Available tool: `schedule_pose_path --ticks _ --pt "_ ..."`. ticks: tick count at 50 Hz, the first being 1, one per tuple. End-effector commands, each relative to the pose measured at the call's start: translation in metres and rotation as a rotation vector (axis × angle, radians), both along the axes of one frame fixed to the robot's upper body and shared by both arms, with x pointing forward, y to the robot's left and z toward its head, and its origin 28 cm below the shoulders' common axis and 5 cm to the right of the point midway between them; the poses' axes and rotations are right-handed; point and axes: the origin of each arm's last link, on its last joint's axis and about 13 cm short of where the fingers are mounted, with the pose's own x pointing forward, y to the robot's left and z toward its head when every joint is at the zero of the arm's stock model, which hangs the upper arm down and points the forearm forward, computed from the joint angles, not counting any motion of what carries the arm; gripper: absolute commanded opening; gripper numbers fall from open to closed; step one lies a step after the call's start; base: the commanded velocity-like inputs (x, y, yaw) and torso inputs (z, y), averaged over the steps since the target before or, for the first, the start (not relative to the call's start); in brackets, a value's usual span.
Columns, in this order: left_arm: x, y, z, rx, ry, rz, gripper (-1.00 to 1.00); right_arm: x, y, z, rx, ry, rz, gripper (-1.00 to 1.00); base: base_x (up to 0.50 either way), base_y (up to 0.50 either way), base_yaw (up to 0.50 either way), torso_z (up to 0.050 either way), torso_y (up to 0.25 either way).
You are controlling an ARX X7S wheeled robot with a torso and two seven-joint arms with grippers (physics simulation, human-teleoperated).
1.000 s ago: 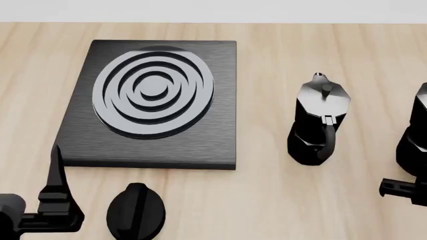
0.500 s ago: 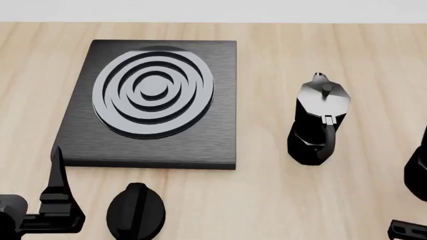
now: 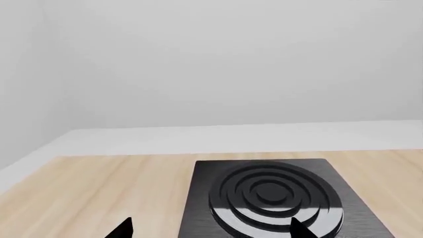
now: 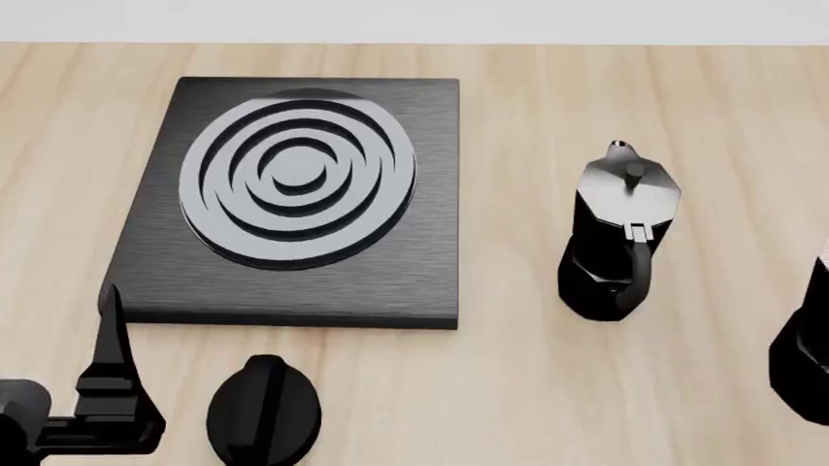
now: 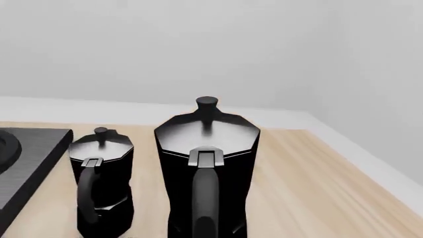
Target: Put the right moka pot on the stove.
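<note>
The right moka pot (image 5: 206, 148) fills the right wrist view, its curved handle facing the camera; in the head view only its left side (image 4: 806, 354) shows at the right edge. The other pot (image 4: 619, 243) stands to its left, also seen in the right wrist view (image 5: 102, 173). The stove (image 4: 388, 282) lies at the left with its grey burner rings (image 4: 301, 180); it shows in the left wrist view too (image 3: 205, 198). My left gripper (image 3: 211, 230) is open and empty near the stove's front left corner (image 4: 109, 379). My right gripper's fingers cannot be told apart from the black pot.
A small round black knob (image 4: 263, 413) lies on the wooden table (image 4: 518, 388) in front of the stove, right of my left gripper. A white wall (image 5: 198, 49) runs behind the table. The table's right edge (image 5: 370, 163) is near the right pot.
In the head view my right gripper has slid down out of the bottom right corner. The right pot at the right edge has shifted down toward me. The left arm has not moved.
</note>
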Motion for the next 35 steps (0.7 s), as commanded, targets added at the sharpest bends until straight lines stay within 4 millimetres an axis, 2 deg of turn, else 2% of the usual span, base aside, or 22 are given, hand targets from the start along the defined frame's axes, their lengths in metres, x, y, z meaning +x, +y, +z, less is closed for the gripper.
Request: schedule_pose_path --ticks 1,8,35 --pt "0.0 0.0 0.0 -0.003 0.0 -0.002 1.0 -0.012 0.01 0.009 -0.045 -0.05 0.029 -1.0 0.0 0.0 0.0 0.0 0.0" --pt "0.0 0.0 0.0 -0.003 0.002 -0.002 1.0 -0.012 0.017 0.003 -0.035 -0.042 0.078 -1.0 0.0 0.0 0.0 0.0 0.001" --pt "0.001 0.0 -0.001 -0.003 0.008 -0.007 1.0 -0.008 0.05 0.01 -0.065 -0.072 0.251 -1.0 0.0 0.0 0.0 0.0 0.001"
